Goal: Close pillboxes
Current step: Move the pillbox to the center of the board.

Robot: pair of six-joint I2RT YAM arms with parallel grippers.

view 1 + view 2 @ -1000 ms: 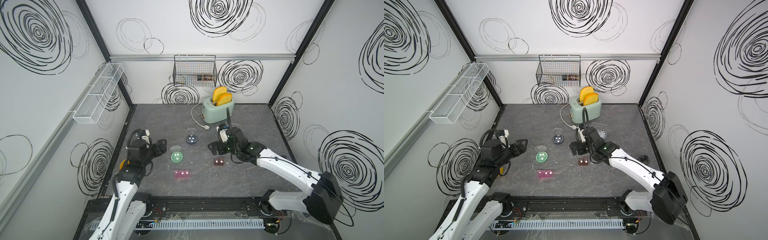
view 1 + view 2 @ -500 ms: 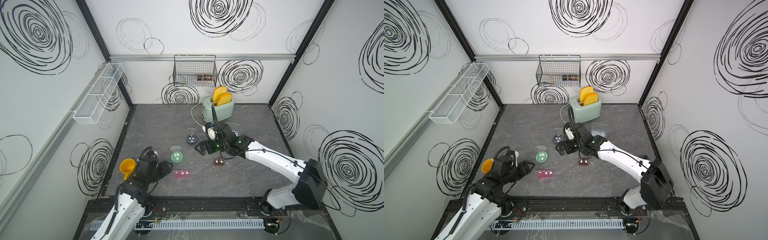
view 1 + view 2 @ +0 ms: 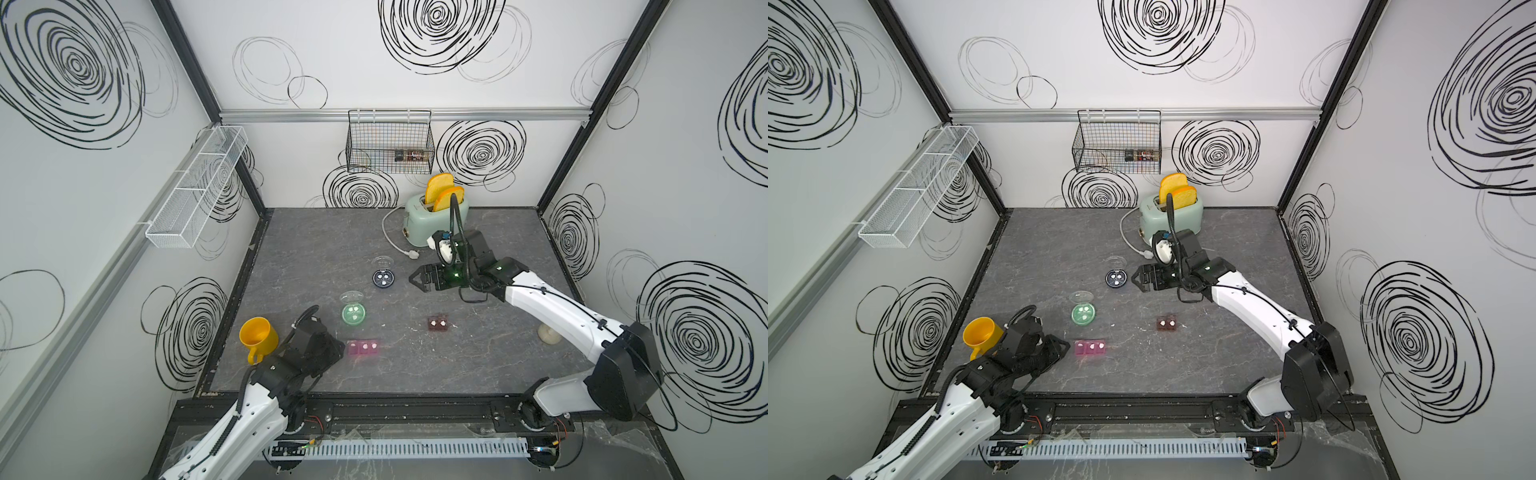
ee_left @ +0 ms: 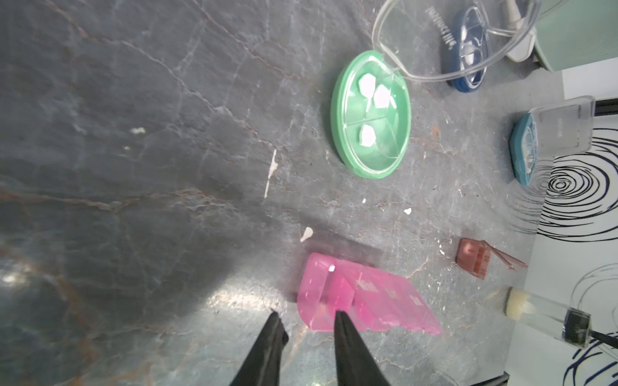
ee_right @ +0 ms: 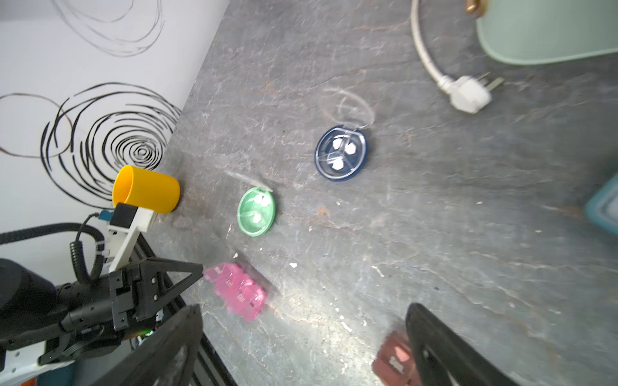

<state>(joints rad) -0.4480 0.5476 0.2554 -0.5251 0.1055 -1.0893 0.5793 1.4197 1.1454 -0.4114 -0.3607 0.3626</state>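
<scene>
Several open pillboxes lie on the dark slab. The round navy one [image 3: 383, 278] and the round green one [image 3: 354, 313] each have a clear lid flipped back. The pink strip [image 3: 363, 347] and the brown box [image 3: 437, 323] show white pills. The clear-blue box [image 4: 525, 150] appears in the left wrist view with its lid up. My left gripper [image 4: 307, 315] sits low at the pink strip's near end [image 4: 321, 290], jaws a narrow gap apart, one fingertip [image 4: 339, 315] over the strip, nothing between. My right gripper [image 3: 415, 279] hovers wide open right of the navy box.
A mint toaster [image 3: 436, 220] with toast stands at the back, its cord and plug [image 3: 411, 254] trailing toward the navy box. A yellow mug [image 3: 257, 336] stands by my left arm. A small clear bottle [image 3: 548, 334] with a black top stands at the right. A wire basket [image 3: 390, 145] hangs on the back wall.
My left arm swung from the left wall down toward the front, to the pink strip, and its jaws narrowed. My right gripper shifted left and back a little, staying wide open.
</scene>
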